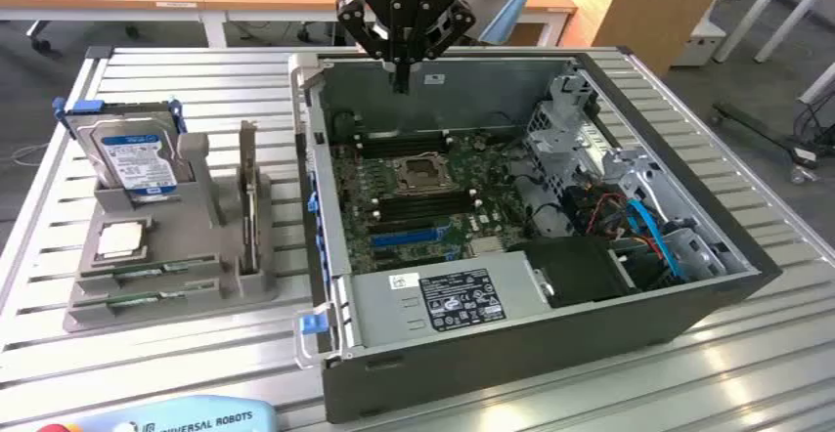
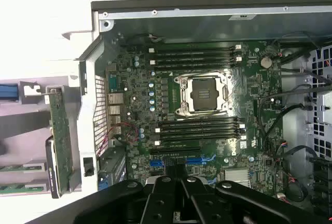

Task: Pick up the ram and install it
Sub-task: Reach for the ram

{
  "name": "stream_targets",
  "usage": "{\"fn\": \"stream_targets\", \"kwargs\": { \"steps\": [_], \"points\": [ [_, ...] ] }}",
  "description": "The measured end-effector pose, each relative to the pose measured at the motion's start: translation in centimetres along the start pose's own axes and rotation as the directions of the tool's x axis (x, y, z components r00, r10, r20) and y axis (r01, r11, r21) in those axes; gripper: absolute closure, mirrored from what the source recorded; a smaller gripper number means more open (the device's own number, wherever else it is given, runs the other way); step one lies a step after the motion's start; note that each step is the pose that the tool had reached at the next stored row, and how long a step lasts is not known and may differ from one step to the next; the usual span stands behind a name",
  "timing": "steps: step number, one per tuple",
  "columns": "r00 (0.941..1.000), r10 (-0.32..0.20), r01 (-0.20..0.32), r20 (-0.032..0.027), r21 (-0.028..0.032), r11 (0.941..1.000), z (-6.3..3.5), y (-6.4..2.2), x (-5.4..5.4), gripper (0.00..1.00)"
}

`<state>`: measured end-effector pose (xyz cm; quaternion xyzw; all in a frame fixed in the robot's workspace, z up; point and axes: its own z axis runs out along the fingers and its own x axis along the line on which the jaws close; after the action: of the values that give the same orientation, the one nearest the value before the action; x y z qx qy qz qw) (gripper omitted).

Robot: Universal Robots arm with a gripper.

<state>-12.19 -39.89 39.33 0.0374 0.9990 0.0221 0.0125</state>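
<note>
Two ram sticks (image 1: pixel 147 275) lie flat in slots at the front of a grey holder (image 1: pixel 196 300), on the exterior view's left of the open computer case (image 1: pixel 679 305). Their green ends also appear in the wrist view, ram (image 2: pixel 15 168). My gripper (image 1: pixel 399 82) hangs above the far end of the case, over the motherboard (image 1: pixel 391 227), far from the ram. Its fingers are shut together and hold nothing. In the wrist view the gripper (image 2: pixel 176 185) points down at the board's empty black memory slots (image 2: pixel 199 130) beside the open processor socket (image 2: pixel 204 93).
The holder also carries a hard drive (image 1: pixel 131 158), a square silver processor chip (image 1: pixel 120 239) and an upright expansion card (image 1: pixel 248 197). Inside the case are a power supply (image 1: pixel 444 300), drive cage (image 1: pixel 574 129) and cables (image 1: pixel 646 227). A teach pendant (image 1: pixel 183 420) lies at the table's front.
</note>
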Motion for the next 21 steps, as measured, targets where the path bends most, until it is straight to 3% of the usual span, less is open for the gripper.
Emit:
{"fn": "stream_targets", "kwargs": {
  "steps": [13, 21],
  "points": [
    [1.0000, 0.000, 0.000, 0.0000, 0.0000, 1.0000, 0.00, 0.00, 0.0, 0.90],
    [1.0000, 0.000, 0.000, 0.0000, -0.0001, 1.0000, -0.02, -0.08, 1.0, 0.90]
  ]
}}
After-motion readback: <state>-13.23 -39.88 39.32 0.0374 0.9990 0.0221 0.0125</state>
